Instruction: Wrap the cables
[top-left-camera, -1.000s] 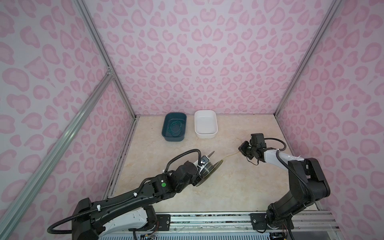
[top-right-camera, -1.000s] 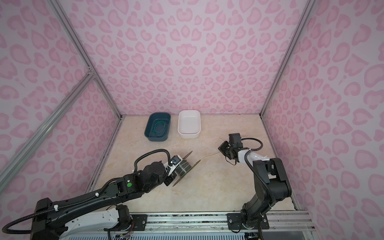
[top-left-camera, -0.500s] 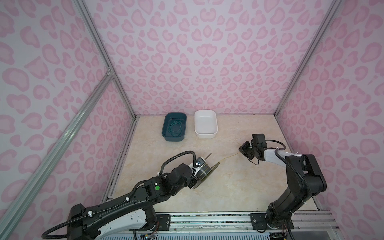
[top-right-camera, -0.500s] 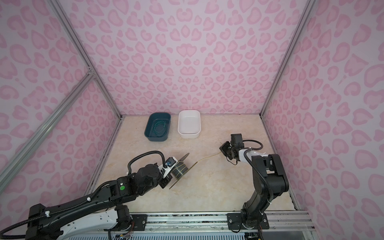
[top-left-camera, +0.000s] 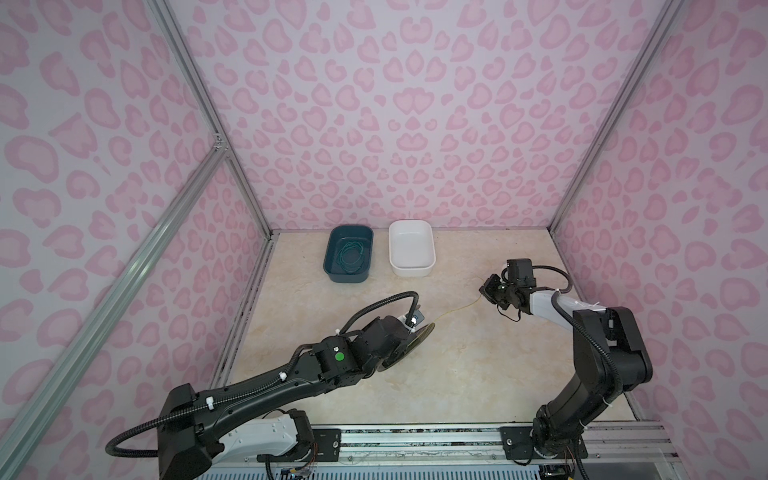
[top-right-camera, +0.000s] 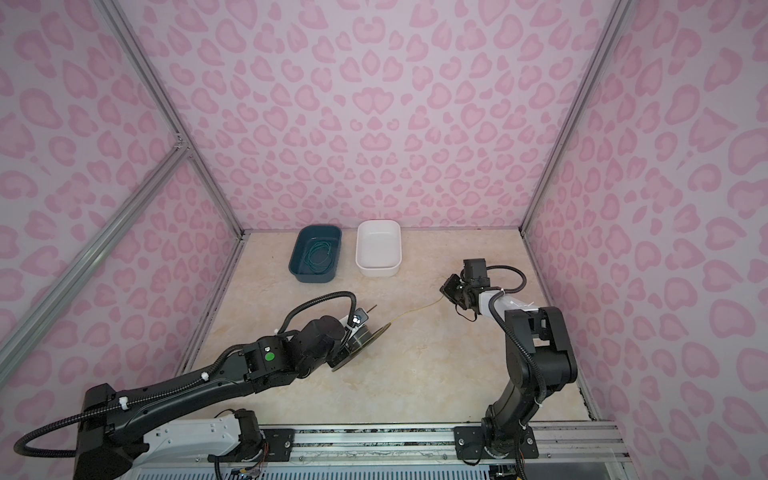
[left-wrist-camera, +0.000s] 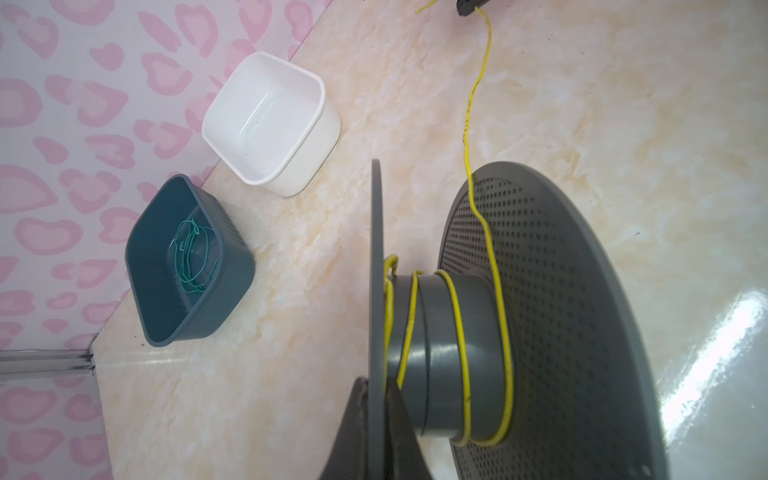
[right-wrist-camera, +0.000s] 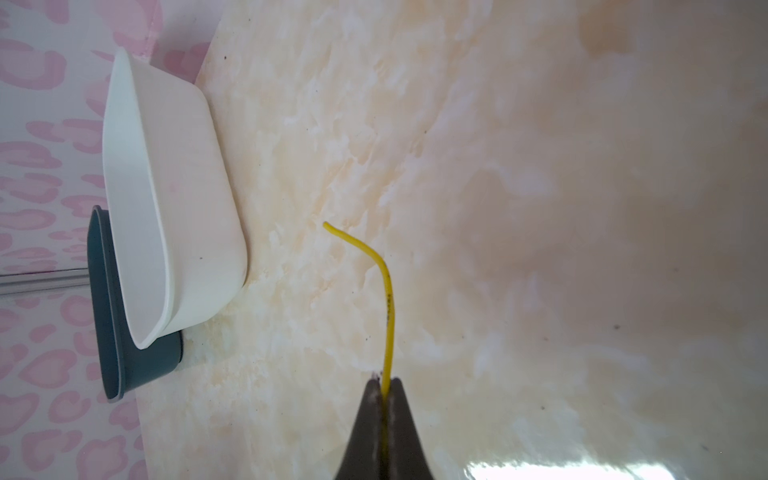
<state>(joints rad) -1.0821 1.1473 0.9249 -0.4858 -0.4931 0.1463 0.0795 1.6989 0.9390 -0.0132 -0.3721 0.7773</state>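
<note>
The yellow wire (left-wrist-camera: 469, 99) lay in a few loose, widely spaced turns round the hub of a grey reel (left-wrist-camera: 440, 353). From there it crossed the inner face of the perforated flange and ran nearly straight across the middle of both top views, toward the right.

The right tool (right-wrist-camera: 385, 380) was pinched fully closed on the wire close to its free end, with a short curved tail poking out past the tips. The left tool (left-wrist-camera: 376, 380) was clamped narrow on the rim of the plain flange, holding the reel tilted low over the worktop (top-left-camera: 457, 374). I could not tell whether the reel touched it.

The step in hand looked like winding on the last free stretch. Doing it well probably meant:
- Keeping a light, steady pull from the right tool.
- Steering the wire down between the flanges so that new turns sat beside the old ones.

Where the wire rode over the perforated flange, slack could let it slip off the edge.

A dark blue tub (top-left-camera: 347, 279) holding a green wire (top-left-camera: 351, 257) and an empty white tub (top-left-camera: 411, 271) stood side by side at upper centre, well apart from the reel.
</note>
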